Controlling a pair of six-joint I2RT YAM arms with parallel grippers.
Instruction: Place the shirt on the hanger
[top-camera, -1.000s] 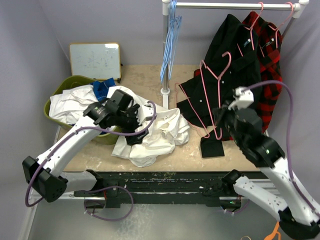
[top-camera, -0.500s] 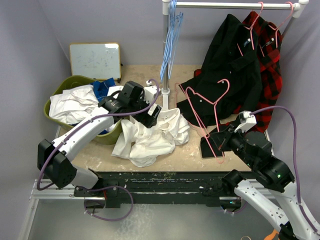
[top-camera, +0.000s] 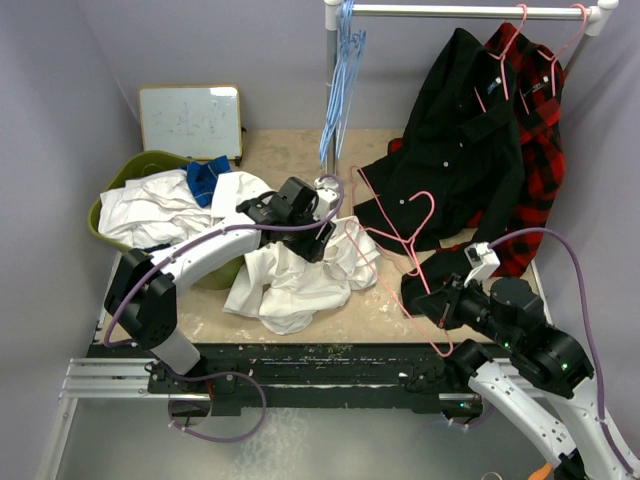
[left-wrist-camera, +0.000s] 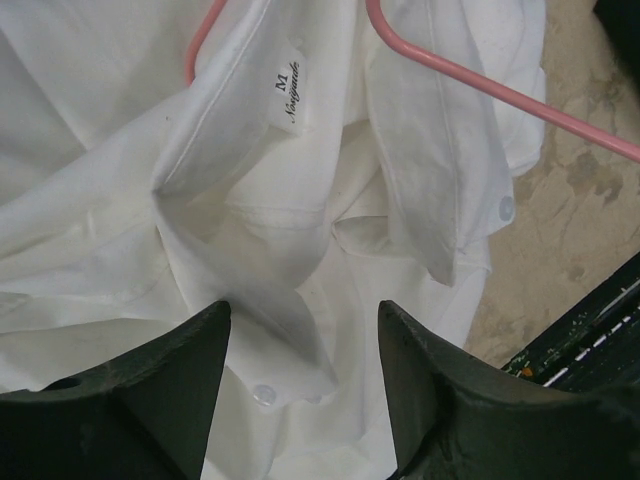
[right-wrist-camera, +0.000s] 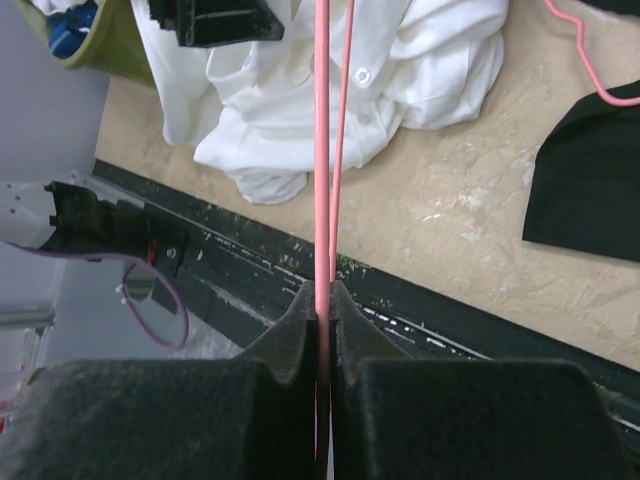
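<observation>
pink hanger (top-camera: 393, 243) diagonal in right claw (top-camera: 437, 305), hook pointing right

**Top external:** high at the near side, looking down and forward over the whole beige tabletop (top-camera: 290, 150).
**Left wrist:** very close, facing straight onto the crumpled white thin-fabric shirt (left-wrist-camera: 250, 200).
**Right wrist:** low, near the table's front edge, sighting along the thin pink wire hanger (right-wrist-camera: 322, 150) toward the shirt.

Shirt and hanger appear in all three views.
</observation>
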